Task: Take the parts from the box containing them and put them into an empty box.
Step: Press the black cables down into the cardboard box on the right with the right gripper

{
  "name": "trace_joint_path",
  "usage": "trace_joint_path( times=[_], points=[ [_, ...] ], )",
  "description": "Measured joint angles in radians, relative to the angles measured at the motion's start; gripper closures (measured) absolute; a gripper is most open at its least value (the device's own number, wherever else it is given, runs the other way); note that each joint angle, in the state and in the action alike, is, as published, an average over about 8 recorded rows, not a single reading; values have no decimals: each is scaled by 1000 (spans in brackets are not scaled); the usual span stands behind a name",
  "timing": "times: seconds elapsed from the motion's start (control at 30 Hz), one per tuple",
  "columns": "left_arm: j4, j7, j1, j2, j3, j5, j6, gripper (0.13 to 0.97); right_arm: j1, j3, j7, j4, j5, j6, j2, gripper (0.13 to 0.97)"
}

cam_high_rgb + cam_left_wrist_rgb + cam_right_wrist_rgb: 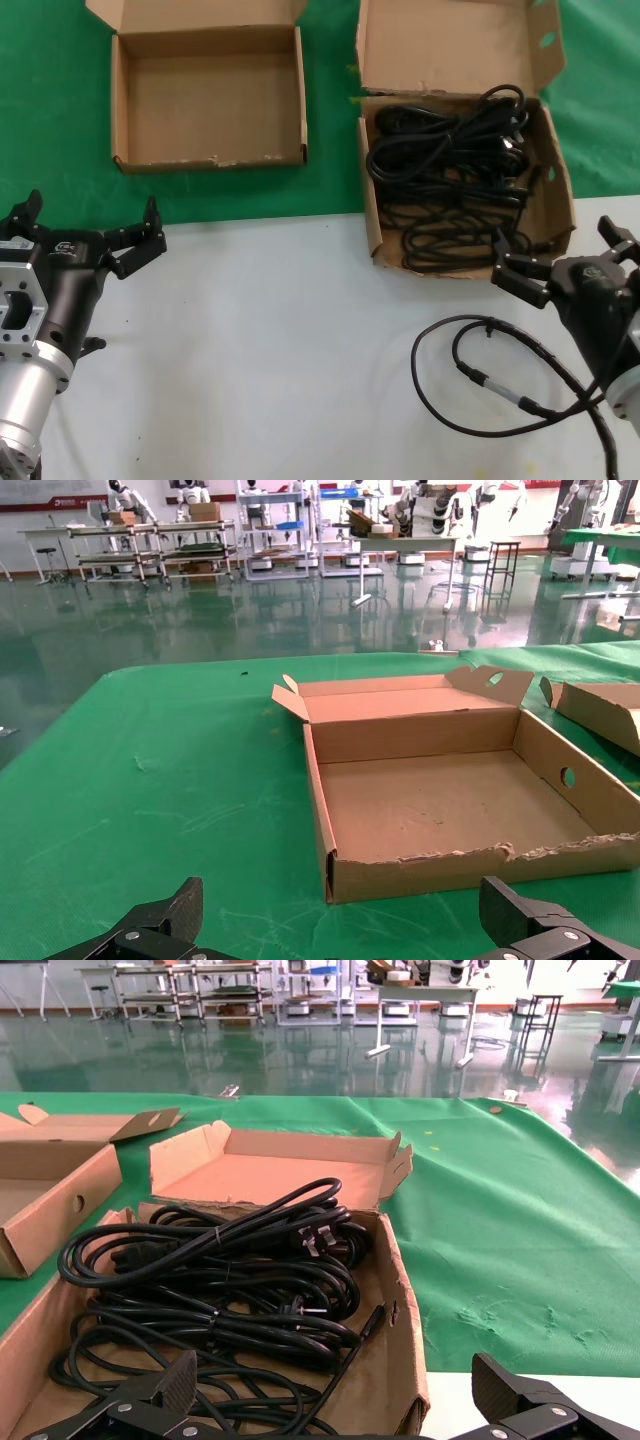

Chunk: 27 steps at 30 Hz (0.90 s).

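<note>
Several black coiled power cords (448, 170) (215, 1280) lie piled in the brown box with the tall tabbed lid flap (556, 160) (405, 1330) at the back right. The shallow empty box (120, 100) (420, 872) sits at the back left on the green cloth, nothing inside it. My right gripper (562, 252) (335, 1395) is open just in front of the cord box's near right corner, holding nothing. Over the white table, my left gripper (90, 222) (345, 920) also stands open, in front of the empty box and a little to its left.
A thin black wire with a silver connector (490, 375) loops on the white table (280, 340) in front of the cord box, beside my right arm. Green cloth (50, 120) covers the back of the table under both boxes.
</note>
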Motion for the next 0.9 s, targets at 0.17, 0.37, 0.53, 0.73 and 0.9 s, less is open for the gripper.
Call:
trace_joint_path(
  times=[0.17, 0.37, 0.53, 0.73, 0.9],
  points=[
    [0, 0, 0, 0, 0, 0, 0, 132, 0, 0, 0, 0, 0, 0, 0, 129],
    [0, 0, 0, 0, 0, 0, 0, 132, 0, 0, 0, 0, 0, 0, 0, 129],
    [0, 0, 0, 0, 0, 0, 0, 132, 0, 0, 0, 0, 0, 0, 0, 129],
    [0, 0, 0, 0, 0, 0, 0, 141, 0, 0, 0, 0, 0, 0, 0, 129],
    [0, 0, 0, 0, 0, 0, 0, 151, 0, 0, 0, 0, 0, 0, 0, 129]
  ],
)
